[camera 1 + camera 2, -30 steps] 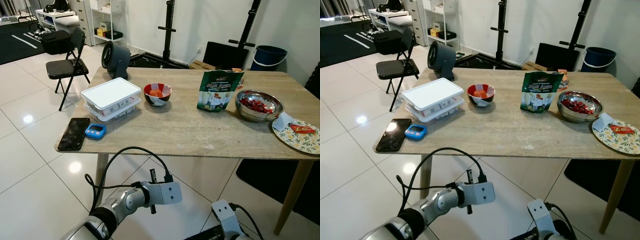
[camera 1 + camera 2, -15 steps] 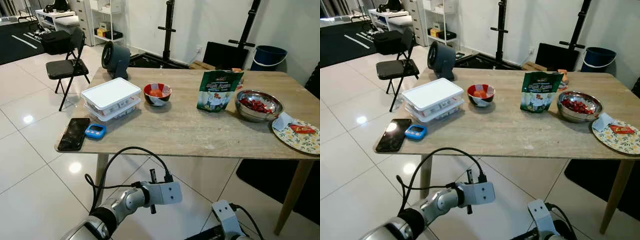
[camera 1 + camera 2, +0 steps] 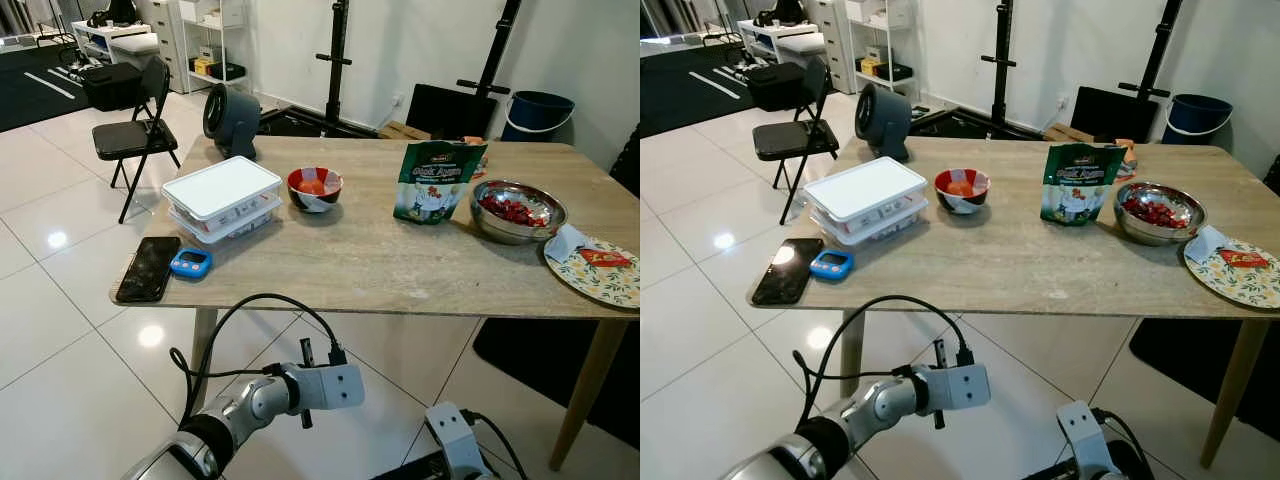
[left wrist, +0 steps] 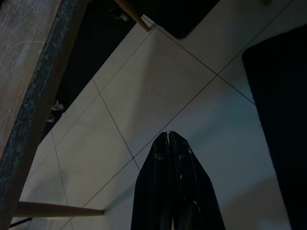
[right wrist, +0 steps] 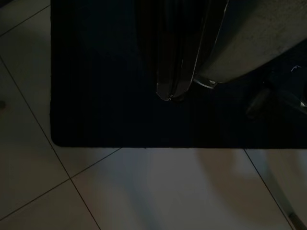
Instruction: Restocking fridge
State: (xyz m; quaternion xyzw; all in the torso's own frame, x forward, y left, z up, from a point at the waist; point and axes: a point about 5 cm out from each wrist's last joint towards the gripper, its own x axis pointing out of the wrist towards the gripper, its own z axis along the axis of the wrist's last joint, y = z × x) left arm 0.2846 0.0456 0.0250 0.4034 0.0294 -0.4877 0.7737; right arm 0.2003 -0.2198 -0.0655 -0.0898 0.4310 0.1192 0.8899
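- The bench (image 3: 400, 270) is a rectangular slab with a pale, wood-grained top on round wooden legs, standing on glossy white floor tiles (image 3: 60, 330).
- Two flat, rounded-corner plastic food containers (image 3: 223, 197) with white lids sit stacked near its left end.
- Just beside them is one small round bowl (image 3: 315, 188), red and dark outside, with something orange inside.
- One green foil snack pouch (image 3: 436, 181) stands upright toward the far middle.
- One shiny steel bowl (image 3: 517, 211) of red pieces (too small to tell what) sits right of the pouch.
- One floral plate (image 3: 600, 280) lies at the right edge with a red wrapper on it.
- At the near left corner lie one black phone (image 3: 148, 268) and one small blue timer (image 3: 190, 262), close together.
- A round grey fan (image 3: 229, 116) stands at the far left corner; a black folding chair (image 3: 132, 135) is on the floor beyond.
- The left claw (image 4: 170, 139) hangs below the bench, its two black fingers pressed together, empty.
- The right claw (image 5: 168, 93) hangs low over a dark mat (image 5: 96, 110), fingers also together.
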